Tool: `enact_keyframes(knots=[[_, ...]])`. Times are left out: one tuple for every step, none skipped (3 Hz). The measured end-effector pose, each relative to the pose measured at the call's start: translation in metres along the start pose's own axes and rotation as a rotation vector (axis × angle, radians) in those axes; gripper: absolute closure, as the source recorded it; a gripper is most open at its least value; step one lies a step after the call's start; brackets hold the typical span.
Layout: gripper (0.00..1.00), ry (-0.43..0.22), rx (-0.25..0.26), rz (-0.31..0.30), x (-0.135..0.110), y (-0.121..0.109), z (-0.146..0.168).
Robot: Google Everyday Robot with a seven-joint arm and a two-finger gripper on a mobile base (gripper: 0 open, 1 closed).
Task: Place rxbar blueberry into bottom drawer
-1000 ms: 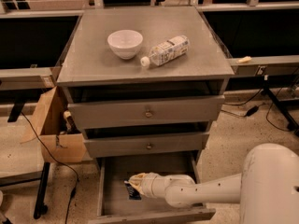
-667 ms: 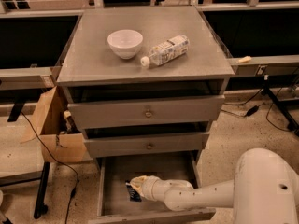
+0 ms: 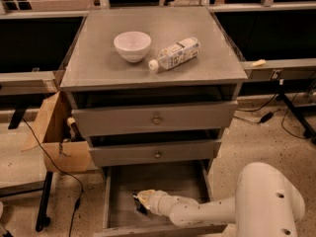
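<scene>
Hand is sitting low inside the open bottom drawer, its tip touching the rxbar blueberry, which is lying on the drawer floor near the front left; can't tell whether it's gripping or already let go. Placing step is probably finishing, so the next move is calling for a confirmed release and a lift clear of the drawer's front rim. Further back, white bowl and white bottle are sitting on the bench.
</scene>
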State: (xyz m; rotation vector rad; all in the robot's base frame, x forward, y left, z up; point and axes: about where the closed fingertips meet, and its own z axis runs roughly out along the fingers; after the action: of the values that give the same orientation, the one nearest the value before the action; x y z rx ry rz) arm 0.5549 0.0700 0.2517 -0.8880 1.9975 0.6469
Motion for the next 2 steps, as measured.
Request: enact_keyframes(knots=[[0.57,0.012,-0.012,0.069,0.0118,0.0063,0.0135],[0.34,0.016,-0.025,0.114,0.0187,0.0119,0.0211]])
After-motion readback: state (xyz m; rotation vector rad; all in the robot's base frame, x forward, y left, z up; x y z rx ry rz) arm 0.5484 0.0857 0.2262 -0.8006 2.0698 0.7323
